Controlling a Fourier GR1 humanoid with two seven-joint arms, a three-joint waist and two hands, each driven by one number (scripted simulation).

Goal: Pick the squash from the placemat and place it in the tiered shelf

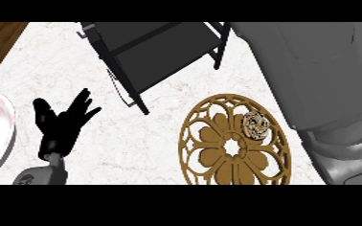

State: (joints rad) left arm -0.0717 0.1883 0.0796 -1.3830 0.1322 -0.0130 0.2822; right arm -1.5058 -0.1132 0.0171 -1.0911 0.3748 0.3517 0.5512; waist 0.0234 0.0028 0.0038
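Grey forearm, lower left of frame: my left hand [62, 120] rests open, fingers straight and spread upward, holding nothing. My right arm [311, 86] fills the right side as a large grey mass; its hand does not show, so I cannot tell its fingers' state. Lower centre-right: the squash [255, 124], small and mottled, lies on the gold openwork placemat [233, 146], toward its upper right rim, ungrasped. Upper centre: the dark shelf [159, 52], well apart from the squash. By my judgement, pick and placement both remain.
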